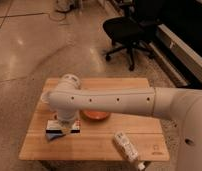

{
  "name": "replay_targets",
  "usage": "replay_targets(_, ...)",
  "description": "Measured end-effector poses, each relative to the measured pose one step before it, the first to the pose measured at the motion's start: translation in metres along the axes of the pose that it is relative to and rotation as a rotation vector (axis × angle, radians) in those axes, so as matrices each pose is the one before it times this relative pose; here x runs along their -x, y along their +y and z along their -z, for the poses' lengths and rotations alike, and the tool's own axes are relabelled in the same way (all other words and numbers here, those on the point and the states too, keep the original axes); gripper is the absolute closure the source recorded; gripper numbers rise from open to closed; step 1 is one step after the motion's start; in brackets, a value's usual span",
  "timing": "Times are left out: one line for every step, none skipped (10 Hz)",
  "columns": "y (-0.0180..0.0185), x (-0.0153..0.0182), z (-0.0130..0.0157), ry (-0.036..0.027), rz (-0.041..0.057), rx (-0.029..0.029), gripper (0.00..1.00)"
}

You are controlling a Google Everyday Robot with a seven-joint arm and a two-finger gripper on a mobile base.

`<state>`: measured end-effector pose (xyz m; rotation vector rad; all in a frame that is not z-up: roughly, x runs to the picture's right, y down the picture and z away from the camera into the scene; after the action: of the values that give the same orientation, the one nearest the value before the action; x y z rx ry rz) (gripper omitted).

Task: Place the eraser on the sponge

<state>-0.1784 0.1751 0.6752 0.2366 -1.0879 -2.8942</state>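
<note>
My gripper (64, 126) points down over the left part of the wooden table (99, 150), below the thick white arm that reaches in from the right. It is shut on the eraser (63, 131), a flat black block with a white face. The eraser lies level right over the light blue sponge (52, 136). Only the sponge's front left edge peeks out from under it. Whether the eraser rests on the sponge or hangs above it I cannot tell.
An orange bowl (95, 116) sits just right of the gripper, partly behind the arm. A long white carton (127, 146) lies near the table's front right. A black office chair (126, 30) stands on the floor behind the table.
</note>
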Motion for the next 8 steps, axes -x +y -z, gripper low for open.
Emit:
replay_targets(0.00260, -0.01047, -0.00564, 0.00007, 0.01209, 0.00398, 1.00)
replay_targets(0.00325, -0.00680, -0.00461, 0.00114, 0.00524, 0.00445, 1.00)
replay_targets(0.00369, -0.00649, -0.00828, -0.00048, 0.00490, -0.00044, 1.00)
replay_targets(0.00334, -0.00244, -0.00592, -0.00139, 0.00014, -0.00161, 1.00)
replay_targets(0.00595, -0.00363, -0.00882, -0.00442, 0.00141, 0.00008, 1.00)
replay_targets(0.00404, -0.00512, -0.00868, -0.00402, 0.00620, -0.00508, 1.00)
replay_targets(0.00402, -0.00426, -0.00808, -0.00527, 0.00701, -0.00477, 1.00)
replay_targets(0.00653, -0.00344, -0.00956, -0.00667, 0.00523, -0.00227, 0.98)
